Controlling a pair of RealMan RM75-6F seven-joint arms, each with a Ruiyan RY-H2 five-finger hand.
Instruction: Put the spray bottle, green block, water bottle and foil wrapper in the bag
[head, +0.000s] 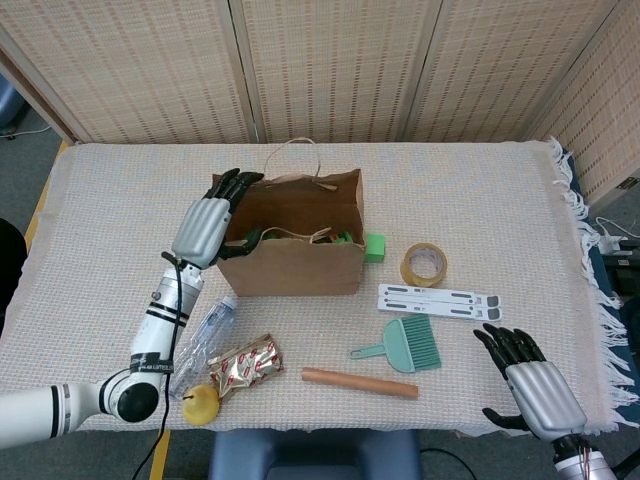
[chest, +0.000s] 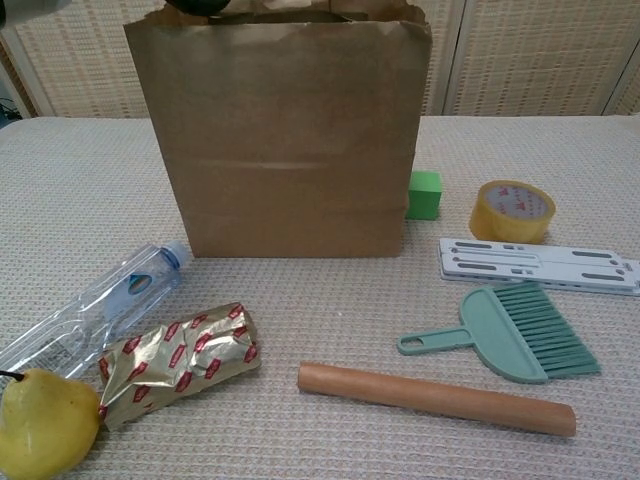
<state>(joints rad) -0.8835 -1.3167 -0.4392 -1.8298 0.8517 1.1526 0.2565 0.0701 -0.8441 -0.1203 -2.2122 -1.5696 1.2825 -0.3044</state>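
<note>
My right hand (head: 530, 385) idles spread, lower right.
Lower left, the water bottle (head: 203, 343) lies diagonal, cap toward the bag (head: 290, 262); foil wrapper (head: 245, 366) beside it. My left hand (head: 208, 226), fingers apart, holds nothing at the bag's left rim.

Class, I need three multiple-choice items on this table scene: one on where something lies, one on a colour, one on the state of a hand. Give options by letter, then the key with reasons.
1. Where is the green block?
A. beside the bag, on the tape's side
B. on the brush
C. under the pear

2. What colour is the brush?
A. red
B. teal green
C. black

3. How is the left hand?
A. gripping the water bottle
B. pinching the foil wrapper
C. holding nothing, fingers apart, at the bag's rim

Key: 1 A, the block sits on the cloth between bag and tape. 2 B, bristles and handle are teal. 3 C, its fingers are spread and hold nothing.
</note>
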